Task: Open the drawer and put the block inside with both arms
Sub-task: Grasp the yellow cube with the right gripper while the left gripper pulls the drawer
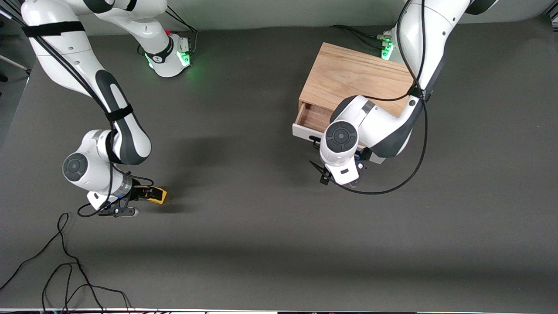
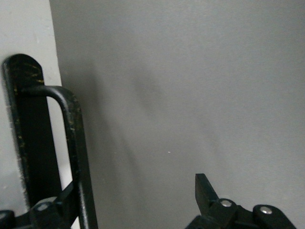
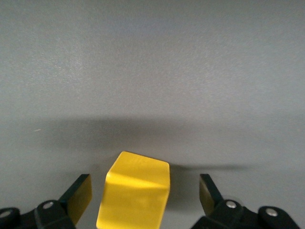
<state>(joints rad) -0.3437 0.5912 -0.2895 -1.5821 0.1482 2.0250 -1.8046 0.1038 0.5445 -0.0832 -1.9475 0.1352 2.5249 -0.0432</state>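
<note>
Right gripper wide open straddling block, nothing held; left gripper open at drawer handle; off-centre closing risks nudging block away

- Light-wood drawer with white front panel: largely covered by the left arm's wrist in the front view.
- Left pincer: one fingertip hidden by the black bar handle.
- Small yellow cube: lower part cut off by the right wrist view's edge.
</note>
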